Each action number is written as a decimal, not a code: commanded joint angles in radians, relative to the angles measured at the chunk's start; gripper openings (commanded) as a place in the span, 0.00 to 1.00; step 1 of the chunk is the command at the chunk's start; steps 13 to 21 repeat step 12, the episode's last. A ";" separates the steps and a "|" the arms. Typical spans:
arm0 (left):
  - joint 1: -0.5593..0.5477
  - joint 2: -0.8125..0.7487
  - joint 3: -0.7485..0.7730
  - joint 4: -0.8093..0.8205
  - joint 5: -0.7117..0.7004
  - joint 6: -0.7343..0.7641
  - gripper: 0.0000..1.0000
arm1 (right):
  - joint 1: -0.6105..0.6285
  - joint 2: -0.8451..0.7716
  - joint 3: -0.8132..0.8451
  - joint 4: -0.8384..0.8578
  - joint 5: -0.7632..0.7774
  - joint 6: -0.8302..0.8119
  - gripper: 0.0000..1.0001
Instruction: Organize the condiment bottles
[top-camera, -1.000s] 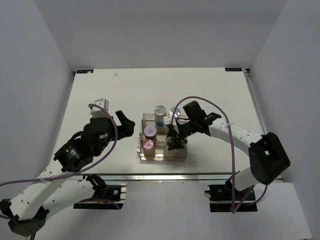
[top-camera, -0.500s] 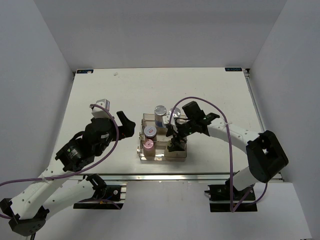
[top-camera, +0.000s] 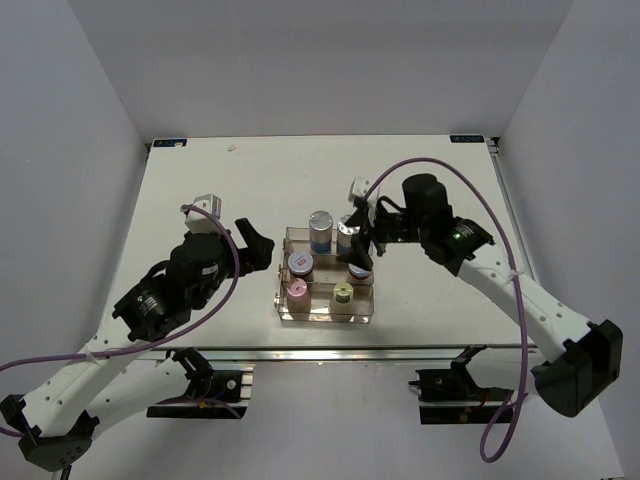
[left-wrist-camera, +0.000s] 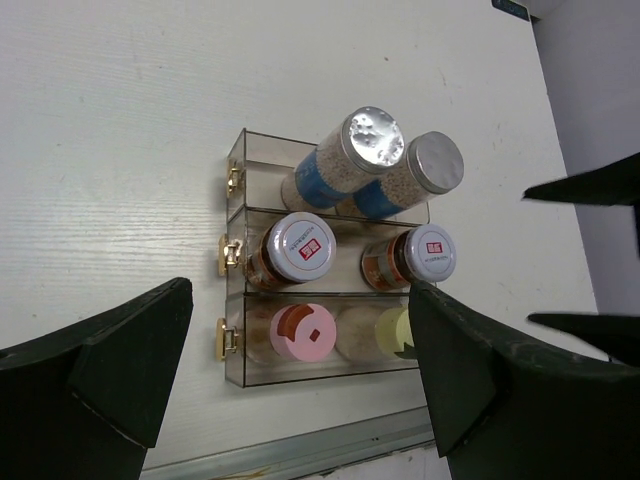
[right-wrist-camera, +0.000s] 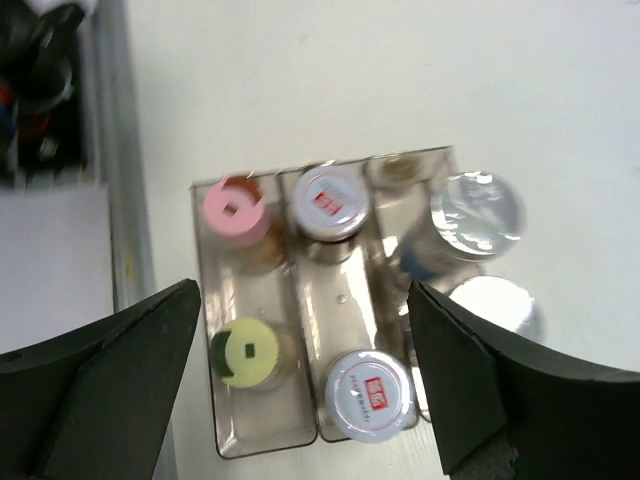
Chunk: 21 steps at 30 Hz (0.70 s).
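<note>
The clear rack (top-camera: 283, 302) holds six condiment bottles. Two silver-lidded, blue-labelled bottles (left-wrist-camera: 373, 135) (left-wrist-camera: 437, 162) stand in the back row. Two white-red lids (left-wrist-camera: 303, 242) (left-wrist-camera: 428, 251) are in the middle row. The pink cap (left-wrist-camera: 302, 331) and the yellow-green cap (left-wrist-camera: 392, 328) are in the front row. The yellow-green cap also shows in the right wrist view (right-wrist-camera: 247, 351). My right gripper (top-camera: 362, 248) is open and empty, hovering above the rack's right side. My left gripper (top-camera: 255, 243) is open and empty, raised just left of the rack.
The rack (right-wrist-camera: 262, 440) stands near the table's front edge, where a metal rail (left-wrist-camera: 330, 440) runs along. White walls enclose the table on three sides. A purple cable loops over each arm.
My right gripper has let go of the yellow-green capped bottle in the rack's front right slot and has risen back and to the right. The left arm has barely moved.
</note>
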 joint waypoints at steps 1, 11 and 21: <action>-0.003 0.023 0.031 0.068 0.034 0.033 0.98 | -0.026 -0.035 0.054 0.056 0.224 0.273 0.89; -0.003 0.134 0.120 0.138 0.077 0.116 0.98 | -0.028 -0.079 0.138 -0.067 0.508 0.298 0.89; -0.003 0.140 0.120 0.144 0.077 0.121 0.98 | -0.028 -0.084 0.146 -0.072 0.513 0.301 0.89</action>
